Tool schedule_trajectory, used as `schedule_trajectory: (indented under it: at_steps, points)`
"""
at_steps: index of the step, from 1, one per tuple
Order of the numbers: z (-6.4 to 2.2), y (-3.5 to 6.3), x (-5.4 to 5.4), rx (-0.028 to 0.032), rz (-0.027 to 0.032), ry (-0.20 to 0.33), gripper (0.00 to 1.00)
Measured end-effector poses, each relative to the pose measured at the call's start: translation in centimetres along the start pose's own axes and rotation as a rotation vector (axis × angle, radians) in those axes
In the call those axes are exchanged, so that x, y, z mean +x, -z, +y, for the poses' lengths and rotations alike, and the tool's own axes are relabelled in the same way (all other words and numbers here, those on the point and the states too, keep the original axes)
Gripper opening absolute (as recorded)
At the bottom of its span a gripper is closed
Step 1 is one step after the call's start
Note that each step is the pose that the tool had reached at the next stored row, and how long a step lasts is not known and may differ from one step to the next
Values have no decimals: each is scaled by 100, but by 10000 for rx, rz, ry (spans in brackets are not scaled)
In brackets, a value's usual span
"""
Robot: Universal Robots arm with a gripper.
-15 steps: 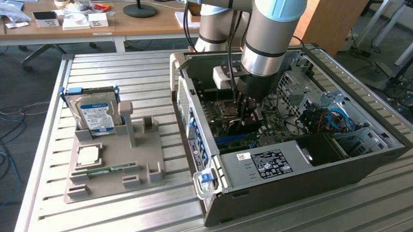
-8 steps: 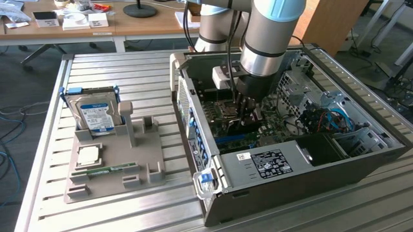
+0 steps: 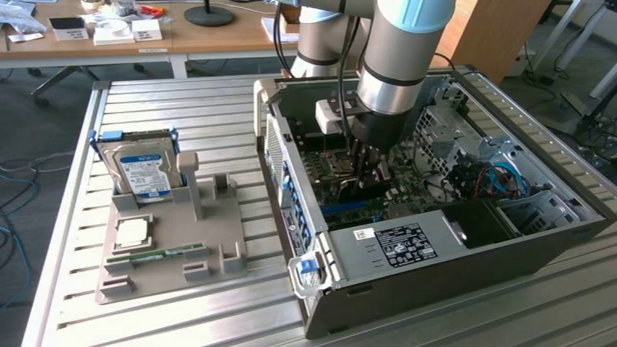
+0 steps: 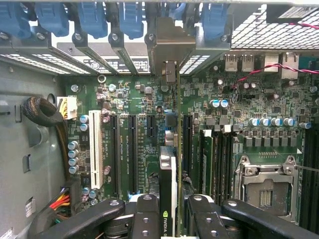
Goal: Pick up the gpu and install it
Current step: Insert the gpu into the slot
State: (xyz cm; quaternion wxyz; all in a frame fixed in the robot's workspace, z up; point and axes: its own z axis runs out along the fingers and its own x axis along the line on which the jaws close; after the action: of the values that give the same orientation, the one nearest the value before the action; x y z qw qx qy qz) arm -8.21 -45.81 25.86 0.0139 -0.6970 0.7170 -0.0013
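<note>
One gpu (image 4: 168,181), edge-on, clamped in partly closed gripper (image 4: 169,219) over motherboard (image 4: 259,99) inside case (image 3: 434,289); install step, by judgement; square alignment wanted before seating.

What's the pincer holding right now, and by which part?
The pincer grips the gpu, pinched across its two faces at the edge away from the motherboard.
</note>
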Motion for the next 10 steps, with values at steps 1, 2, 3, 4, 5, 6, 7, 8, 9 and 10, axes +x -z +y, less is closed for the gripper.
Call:
schedule_trajectory:
  at_steps: [1,2,3,4,5,6,7,8,9,10]
  points:
    - [2,-12,-1,1,-3,18,27]
    - [4,-12,-1,0,-1,18,27]
    - [4,-12,-1,0,0,19,27]
    - [4,-12,0,-1,0,19,27]
    - [4,-13,-1,0,0,19,27]
    - [4,-13,-1,0,-1,19,27]
    - [4,-15,-1,1,-2,24,27]
    - [4,-17,0,0,-1,58,27]
    - [4,-18,0,-1,-1,69,27]
    - [4,-18,0,-1,-1,84,27]
